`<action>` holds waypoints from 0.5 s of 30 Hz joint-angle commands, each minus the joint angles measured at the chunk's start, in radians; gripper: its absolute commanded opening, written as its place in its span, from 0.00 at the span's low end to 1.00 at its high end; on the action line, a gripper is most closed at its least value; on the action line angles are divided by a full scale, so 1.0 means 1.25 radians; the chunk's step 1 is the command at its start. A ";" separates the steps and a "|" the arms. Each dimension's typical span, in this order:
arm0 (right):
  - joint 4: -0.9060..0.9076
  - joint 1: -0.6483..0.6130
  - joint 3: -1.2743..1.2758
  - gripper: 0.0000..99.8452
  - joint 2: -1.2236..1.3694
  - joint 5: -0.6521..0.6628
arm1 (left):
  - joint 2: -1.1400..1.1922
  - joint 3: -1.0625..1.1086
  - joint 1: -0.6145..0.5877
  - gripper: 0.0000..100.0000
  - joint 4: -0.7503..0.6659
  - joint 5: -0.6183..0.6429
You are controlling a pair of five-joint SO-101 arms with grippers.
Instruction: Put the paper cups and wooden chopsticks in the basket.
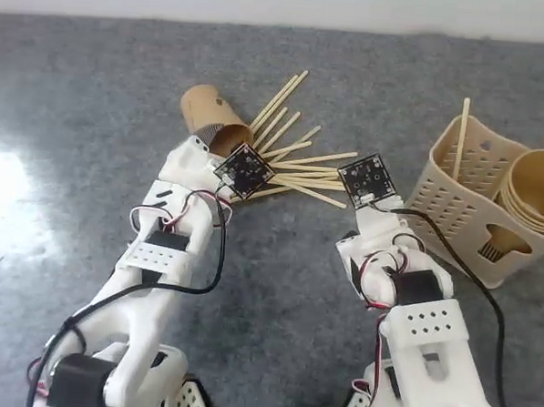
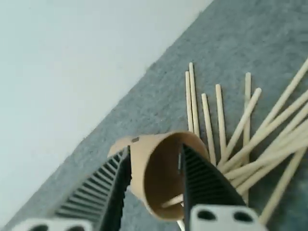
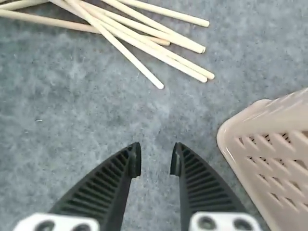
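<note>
The loose cup (image 1: 204, 111) is plain brown paper, a tapered tube with a rolled rim. It lies on its side well apart from the basket (image 1: 463, 209), its mouth turned toward the arms. A small dark mark sits on its side wall, too small to read.

The chopsticks (image 1: 297, 159) are pale, bare wood, thin and round with blunt ends. They fan out in a loose, crossing pile between that cup and the basket, some of them touching the cup.

The basket is beige plastic, boxy with rounded corners. Its walls are pierced by rows of short slots, and one side has a larger shaped cut-out. In the compartment farther from the pile stands a stack of cups (image 1: 539, 186) in the same brown paper. One single stick (image 1: 460, 140) leans upright in the compartment nearer the pile.

Everything rests on a grey mat (image 1: 77, 93) with a mottled, felt-like nap.

The left gripper (image 2: 155, 153) is at the loose cup's mouth, away from the basket. Its ribbed black fingers (image 2: 103, 192) are spread apart over the rim, and I cannot tell whether they touch it.

The right gripper (image 3: 156, 149) hangs over bare mat just beside the basket's corner. Its fingers are apart with nothing between them, and the nearest chopstick tips lie a little beyond.
</note>
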 commanded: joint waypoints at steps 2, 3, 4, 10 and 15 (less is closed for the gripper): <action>-0.013 -0.002 -0.002 0.11 -0.012 -0.007 | 0.050 -0.087 0.002 0.15 0.023 0.012; -0.013 -0.002 -0.002 0.11 -0.012 -0.007 | 0.071 -0.104 0.002 0.15 0.023 0.012; -0.013 -0.002 -0.002 0.11 -0.012 -0.007 | 0.093 -0.125 0.000 0.15 0.023 0.012; -0.019 -0.002 0.006 0.11 -0.012 -0.009 | 0.220 -0.191 -0.006 0.15 0.021 0.009; -0.019 -0.002 0.006 0.11 -0.012 -0.009 | 0.237 -0.203 -0.026 0.15 0.023 -0.029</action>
